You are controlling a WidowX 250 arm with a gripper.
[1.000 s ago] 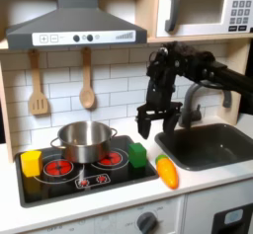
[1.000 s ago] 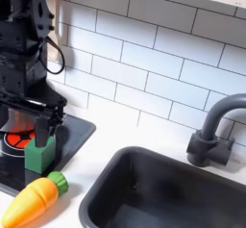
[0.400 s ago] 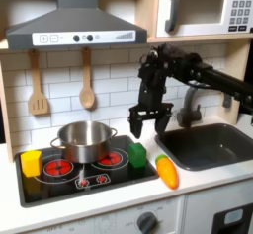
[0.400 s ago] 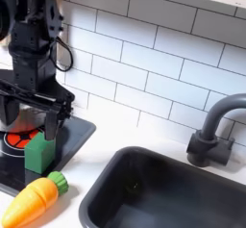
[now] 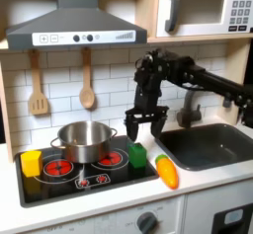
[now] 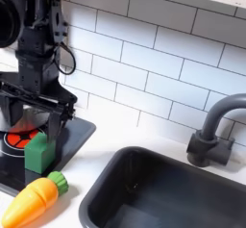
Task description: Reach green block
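**Gripper nearly above the green block**

Swinging toward the first exterior view's left over the last second, your gripper (image 5: 138, 126) had come to hang almost straight above the green block (image 5: 137, 155), jaws spread wide and holding nothing. That block stood upright at the stove's (image 5: 59, 187) near corner, just beside the carrot (image 5: 167, 170). You had a short drop left; in the second exterior view the fingers (image 6: 61, 133) were still just above the block (image 6: 39, 151), not touching.
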